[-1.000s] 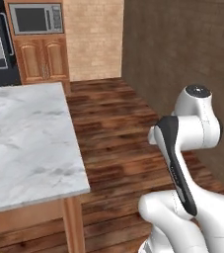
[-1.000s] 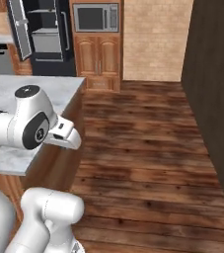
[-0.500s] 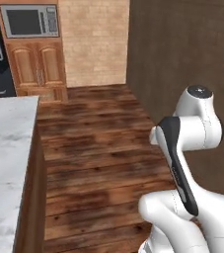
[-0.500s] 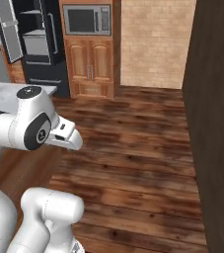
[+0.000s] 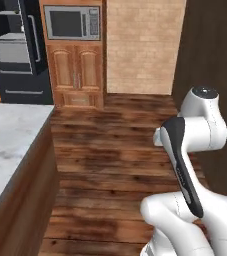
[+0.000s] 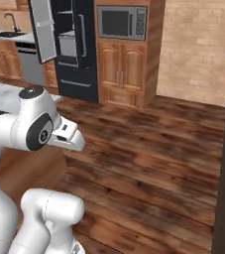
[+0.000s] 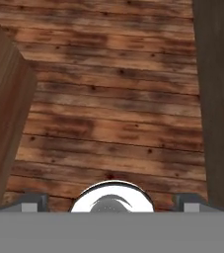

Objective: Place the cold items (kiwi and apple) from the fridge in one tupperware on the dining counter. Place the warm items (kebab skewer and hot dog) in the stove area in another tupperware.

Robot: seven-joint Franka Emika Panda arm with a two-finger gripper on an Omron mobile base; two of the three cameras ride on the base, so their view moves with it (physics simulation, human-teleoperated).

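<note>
Your gripper [image 7: 111, 205] hangs empty, jaws spread wide, over bare floor [image 7: 118, 113]. The open fridge [image 6: 67, 47] lies ahead and left, beyond the tabletop [image 5: 10, 135] corner.

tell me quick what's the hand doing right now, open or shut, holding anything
Hand: open, fingers set wide apart, nothing between them; below it lies the bare wood floor.

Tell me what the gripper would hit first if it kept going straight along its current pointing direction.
Most likely the brown wooden plank floor: the open gripper looks down at bare boards between the brown wooden counter side and a dark wall panel. Depth is uncertain.
</note>
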